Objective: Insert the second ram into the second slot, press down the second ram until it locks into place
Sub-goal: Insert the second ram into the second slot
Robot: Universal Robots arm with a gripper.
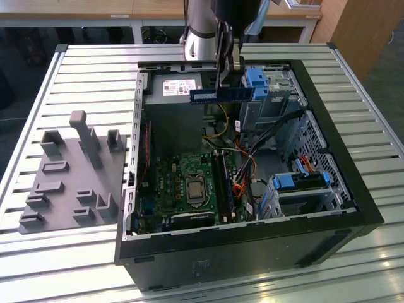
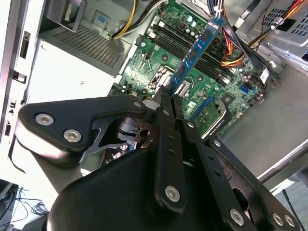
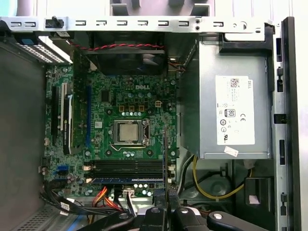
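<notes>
We see the end effector (image 1: pixel 226 81) clamped shut on the second ram (image 1: pixel 221 94), gripping the stick from above. The stick hangs level in the air over the open computer case (image 1: pixel 363 208), near the case's twelve o'clock edge in the exterior view and well apart from the motherboard (image 1: pixel 183 189) below. The memory slots (image 1: pixel 224 183) lie toward six o'clock from it. The case stands on the slatted worktop (image 1: pixel 88 69).
</notes>
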